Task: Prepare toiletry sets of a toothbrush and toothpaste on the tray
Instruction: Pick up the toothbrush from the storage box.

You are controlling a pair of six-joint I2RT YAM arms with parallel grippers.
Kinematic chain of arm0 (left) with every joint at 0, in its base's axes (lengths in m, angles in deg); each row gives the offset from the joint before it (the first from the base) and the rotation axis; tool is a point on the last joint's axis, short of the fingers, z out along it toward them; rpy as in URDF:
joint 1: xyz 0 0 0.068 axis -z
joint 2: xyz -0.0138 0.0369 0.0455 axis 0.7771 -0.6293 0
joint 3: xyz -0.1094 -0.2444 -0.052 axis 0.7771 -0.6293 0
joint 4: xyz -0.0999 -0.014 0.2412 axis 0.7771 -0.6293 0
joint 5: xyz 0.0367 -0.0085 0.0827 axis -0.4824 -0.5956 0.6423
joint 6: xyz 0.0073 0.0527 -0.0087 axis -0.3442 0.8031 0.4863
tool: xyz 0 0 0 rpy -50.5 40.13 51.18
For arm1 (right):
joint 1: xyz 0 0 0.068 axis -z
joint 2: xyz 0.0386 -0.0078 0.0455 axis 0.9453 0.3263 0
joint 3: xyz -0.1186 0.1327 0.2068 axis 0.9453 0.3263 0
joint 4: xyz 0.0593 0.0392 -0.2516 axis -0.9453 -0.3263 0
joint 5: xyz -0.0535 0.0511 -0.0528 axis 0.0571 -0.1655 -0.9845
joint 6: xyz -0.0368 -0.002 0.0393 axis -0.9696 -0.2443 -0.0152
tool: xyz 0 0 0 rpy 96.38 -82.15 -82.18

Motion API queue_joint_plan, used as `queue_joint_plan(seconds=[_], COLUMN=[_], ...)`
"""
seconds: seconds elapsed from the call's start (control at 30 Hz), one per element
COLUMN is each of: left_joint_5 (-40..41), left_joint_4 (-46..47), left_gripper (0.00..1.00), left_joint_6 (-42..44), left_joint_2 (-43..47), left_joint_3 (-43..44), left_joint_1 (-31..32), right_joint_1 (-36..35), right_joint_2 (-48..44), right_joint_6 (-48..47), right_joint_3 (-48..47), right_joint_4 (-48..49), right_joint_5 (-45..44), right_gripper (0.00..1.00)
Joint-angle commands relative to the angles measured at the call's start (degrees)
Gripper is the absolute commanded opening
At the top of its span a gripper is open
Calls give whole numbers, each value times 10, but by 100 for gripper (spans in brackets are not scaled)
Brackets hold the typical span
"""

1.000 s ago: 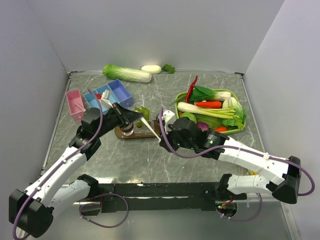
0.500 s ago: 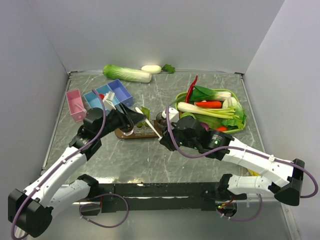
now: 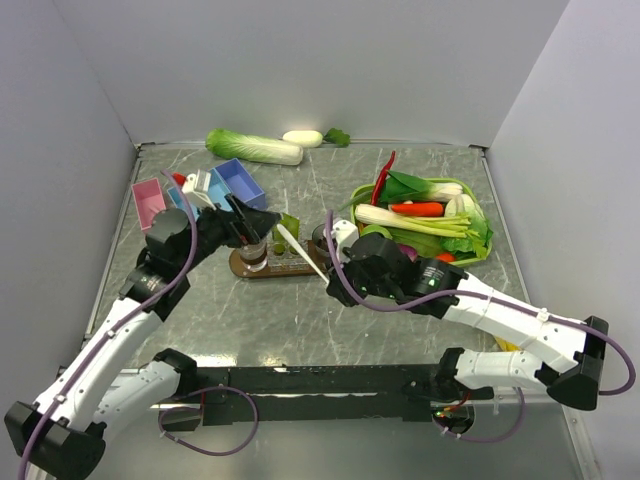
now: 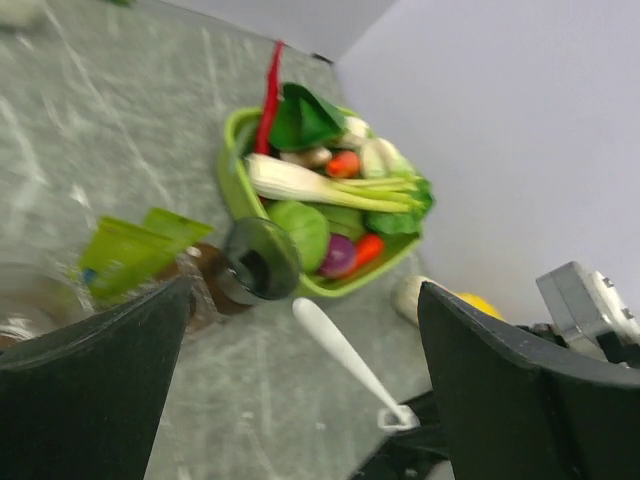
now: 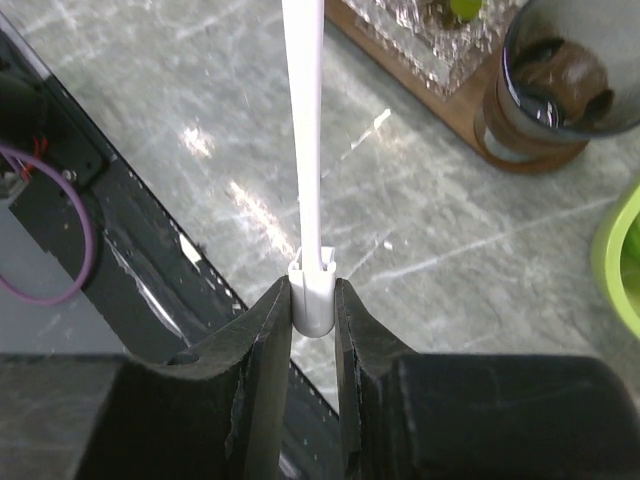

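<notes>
Since the preceding view, the left arm has drawn back from the tray (image 3: 285,271) toward its far-left side. The left gripper (image 3: 248,222) has gone from closed to jaws spread wide, with nothing between them. On the grey table (image 3: 260,330), a lime-green basket (image 4: 230,180) of vegetables lies to the right of the tray. The tray itself lies mid-table. A dark tumbler (image 4: 262,262) stands at the tray's right end. A light-green toothpaste (image 4: 125,255) stands upright over the tray's middle, beside a clear glass (image 5: 425,35). The right gripper (image 5: 312,305) is off the tray's near-right side, its jaws closed on one end of a white toothbrush (image 5: 305,150). The toothbrush slants toward the tray.
</notes>
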Motion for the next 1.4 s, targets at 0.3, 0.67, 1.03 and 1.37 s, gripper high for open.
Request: queue_joint_plan(seconds=[0.3,0.67,1.03,1.37], left_joint_5=[297,313,303,295], left_joint_4=[-77,-99,-98,-96], left_gripper=[99,97,97,97], left_joint_6=[239,296,306,308], left_joint_2=[61,72,92,104], left_joint_3=[47,7,-5,-12], left_joint_1=[-10,-11,-11,-11], right_joint_1=[45,129,158,169], right_joint_2=[78,225,325,364], right_joint_6=[-24,-68,-56,-45], right_joint_3=[-138,-295,-375,-384], right_joint_4=[-226,-397,-458,-471], right_joint_5=[81,182,190,166], right_gripper=[0,0,0,0])
